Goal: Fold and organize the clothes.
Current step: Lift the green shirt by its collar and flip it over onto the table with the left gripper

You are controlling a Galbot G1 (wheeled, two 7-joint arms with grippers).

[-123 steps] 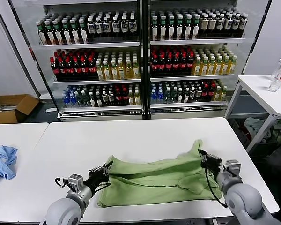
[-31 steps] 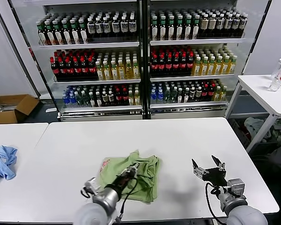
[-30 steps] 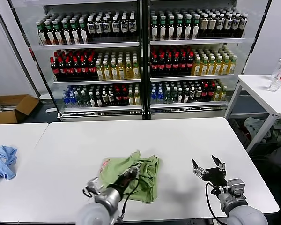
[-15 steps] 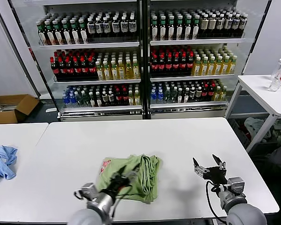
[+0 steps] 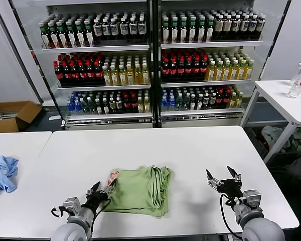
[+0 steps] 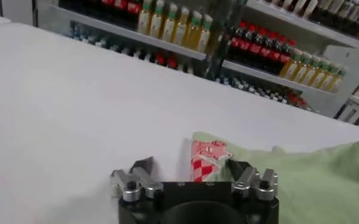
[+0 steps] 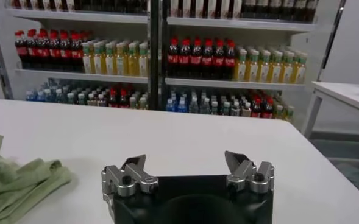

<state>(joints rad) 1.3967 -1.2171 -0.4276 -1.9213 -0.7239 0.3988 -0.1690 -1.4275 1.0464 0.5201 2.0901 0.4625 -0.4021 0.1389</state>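
t-shirt: the light green t-shirt [image 5: 138, 190] lies folded into a compact, roughly square bundle on the white table [image 5: 190, 145], near the front edge and a little left of centre in the head view. a corner of its red-pink and white print [image 5: 113, 176] peeks out at the bundle's 10 o'clock corner, and bunched layered edges run along its 3 o'clock side.
left gripper: the left gripper [image 5: 101, 189] sits low over the table at the bundle's 9 o'clock edge. its jaws are spread and grip nothing; the left wrist view shows the printed corner [image 6: 205, 161] just ahead, between the two fingertips.
right gripper: the right gripper [image 5: 223, 179] hovers at 3 o'clock of the shirt, well apart from it, jaws wide and empty, apparently idle.
handling: judged from its look, thin cotton, light, limp and not fragile. it will sag and unfold if lifted by one layer, and should slide easily on the smooth tabletop.
where to hold: probably best pinched through all layers at a folded edge, say the 9 o'clock side, rather than at the loose bunched edges at 3 o'clock. tidying may go better by pressing or nudging than by lifting.
risk: a single-layer grab could drag the top fold open.
other garment: a light blue garment [image 5: 2, 172] lies on the neighbouring table, far off at 9 o'clock.
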